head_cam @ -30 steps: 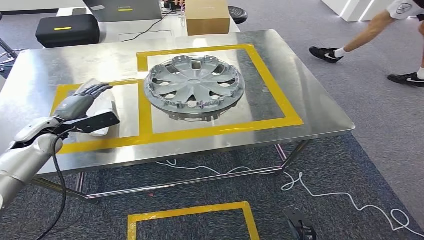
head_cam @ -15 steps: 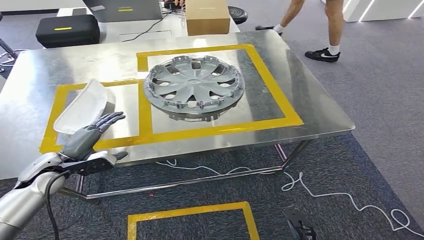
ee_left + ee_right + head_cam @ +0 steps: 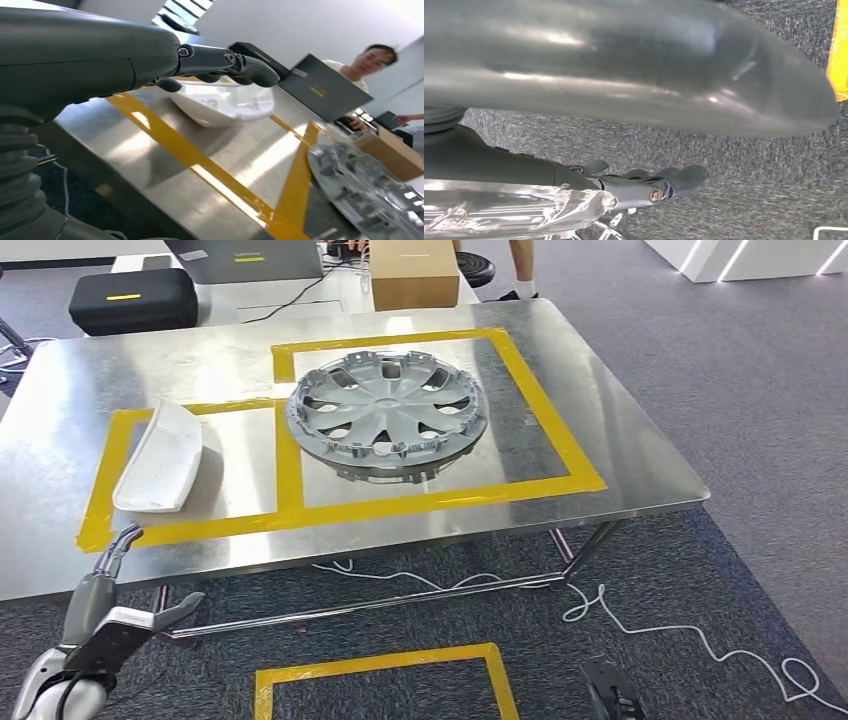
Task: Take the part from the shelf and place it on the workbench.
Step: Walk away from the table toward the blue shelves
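Now my left robot hand (image 3: 105, 615) hangs below the near edge of the steel worktop (image 3: 620, 455), fingers apart and holding nothing; in the left wrist view its fingers (image 3: 235, 62) stand clear of the white part (image 3: 225, 102). That white moulded part (image 3: 160, 458) lies on the worktop inside the smaller yellow-taped rectangle (image 3: 290, 465), apart from my hand, so I judge the placing done and the step in hand to be the withdrawal. To do it well, I would draw the arm down and back toward my body, keeping the fingers spread and away from the worktop edge so that nothing nudges the part out of its marked bay. My right robot hand (image 3: 654, 187) hangs over the grey carpet, fingers loosely extended with nothing between them. Containers: a brown cardboard box (image 3: 414, 274) stands closed beyond the far edge, its contents hidden; a black case (image 3: 134, 298) lies shut beside it. The grey wheel cover (image 3: 387, 412) fills much of the larger taped rectangle, just beside the part's bay and not touching the part.
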Robot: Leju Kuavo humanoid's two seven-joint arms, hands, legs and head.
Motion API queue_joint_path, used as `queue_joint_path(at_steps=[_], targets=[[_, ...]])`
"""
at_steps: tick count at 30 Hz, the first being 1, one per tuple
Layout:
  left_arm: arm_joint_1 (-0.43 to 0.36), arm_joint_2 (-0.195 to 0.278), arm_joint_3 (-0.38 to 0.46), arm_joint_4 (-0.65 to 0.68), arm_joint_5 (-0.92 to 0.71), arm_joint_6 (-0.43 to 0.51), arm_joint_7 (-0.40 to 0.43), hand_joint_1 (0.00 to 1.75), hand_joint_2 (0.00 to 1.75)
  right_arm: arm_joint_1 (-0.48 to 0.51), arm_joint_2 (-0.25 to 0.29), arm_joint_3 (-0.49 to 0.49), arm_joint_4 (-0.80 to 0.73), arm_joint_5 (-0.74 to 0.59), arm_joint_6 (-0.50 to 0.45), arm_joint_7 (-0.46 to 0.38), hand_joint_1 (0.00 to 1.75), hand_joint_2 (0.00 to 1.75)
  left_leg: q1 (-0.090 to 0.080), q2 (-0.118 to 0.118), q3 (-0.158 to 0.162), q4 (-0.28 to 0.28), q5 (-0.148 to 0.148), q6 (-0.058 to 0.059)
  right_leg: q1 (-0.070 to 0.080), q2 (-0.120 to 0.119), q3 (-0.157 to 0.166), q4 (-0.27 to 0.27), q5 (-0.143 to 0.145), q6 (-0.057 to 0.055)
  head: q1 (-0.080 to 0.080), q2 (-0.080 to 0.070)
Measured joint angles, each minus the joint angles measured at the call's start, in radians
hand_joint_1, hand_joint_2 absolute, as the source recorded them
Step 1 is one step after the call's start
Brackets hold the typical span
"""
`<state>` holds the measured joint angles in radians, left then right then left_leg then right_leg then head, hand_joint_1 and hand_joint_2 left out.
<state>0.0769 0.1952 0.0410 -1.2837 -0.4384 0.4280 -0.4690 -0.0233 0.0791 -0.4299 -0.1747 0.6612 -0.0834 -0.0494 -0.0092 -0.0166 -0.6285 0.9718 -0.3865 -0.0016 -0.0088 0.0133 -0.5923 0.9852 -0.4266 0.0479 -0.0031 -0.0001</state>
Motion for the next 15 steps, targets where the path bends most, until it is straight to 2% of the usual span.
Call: queue_joint_path(at_steps=[6,11,15], targets=[[0.041,-0.099,0.18,0.068,-0.006,-0.015,-0.063,0.0,0.0,0.002,0.003,-0.029,0.0,0.0,-0.005,-0.004,0.0,0.0,0.0,0.0,0.0,0.0,0.0,0.0,0.0,0.0,0.0,0.0,0.0,0.0,0.0,0.0],[0.026,-0.179,0.347,0.217,0.006,-0.061,-0.144,0.0,0.0,0.004,0.009,-0.056,0.0,0.0,-0.01,-0.012,0.0,0.0,0.0,0.0,0.0,0.0,0.0,0.0,0.0,0.0,0.0,0.0,0.0,0.0,0.0,0.0],[0.001,-0.22,0.467,0.353,-0.01,-0.076,-0.193,0.0,0.0,0.005,0.014,-0.078,0.0,0.001,-0.011,-0.015,0.0,0.0,0.0,0.0,0.0,0.0,-0.001,0.0,0.0,0.0,0.0,0.0,0.0,0.0,0.0,0.0]])
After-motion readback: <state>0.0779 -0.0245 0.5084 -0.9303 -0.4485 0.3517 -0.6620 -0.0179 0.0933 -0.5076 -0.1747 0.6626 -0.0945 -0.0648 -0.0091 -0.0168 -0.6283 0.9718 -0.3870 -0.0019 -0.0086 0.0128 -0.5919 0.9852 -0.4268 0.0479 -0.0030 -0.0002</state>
